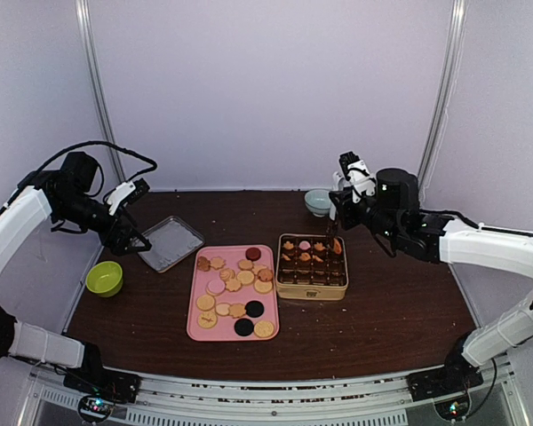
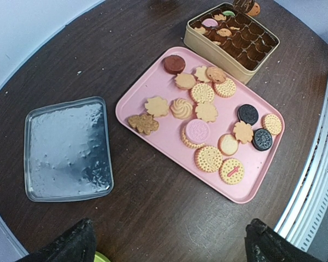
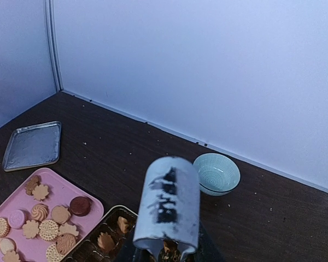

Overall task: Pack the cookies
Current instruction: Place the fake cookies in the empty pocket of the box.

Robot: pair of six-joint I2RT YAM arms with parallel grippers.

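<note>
Several cookies (image 1: pixel 234 286) (image 2: pixel 208 112) lie spread on the pink tray (image 1: pixel 195 330) (image 2: pixel 153 139): tan round and flower shapes, a pink one, two black ones and a dark red one. The gold tin (image 1: pixel 312 288) (image 2: pixel 213 52) stands open to the tray's right, with cookies in its far rows. My right gripper (image 1: pixel 338 235) (image 3: pixel 169 254) hangs over the tin's far right corner, shut on the white handle of a tool. My left gripper (image 1: pixel 133 232) (image 2: pixel 169 248) is held high left of the tray, open wide, with nothing between its fingers (image 2: pixel 71 245).
A flat silver tin lid (image 1: pixel 171 242) (image 2: pixel 65 147) lies left of the pink tray. A green bowl (image 1: pixel 104 278) sits near the table's left edge. Behind the tin, by the back wall, stands a pale teal bowl (image 1: pixel 318 201) (image 3: pixel 216 173).
</note>
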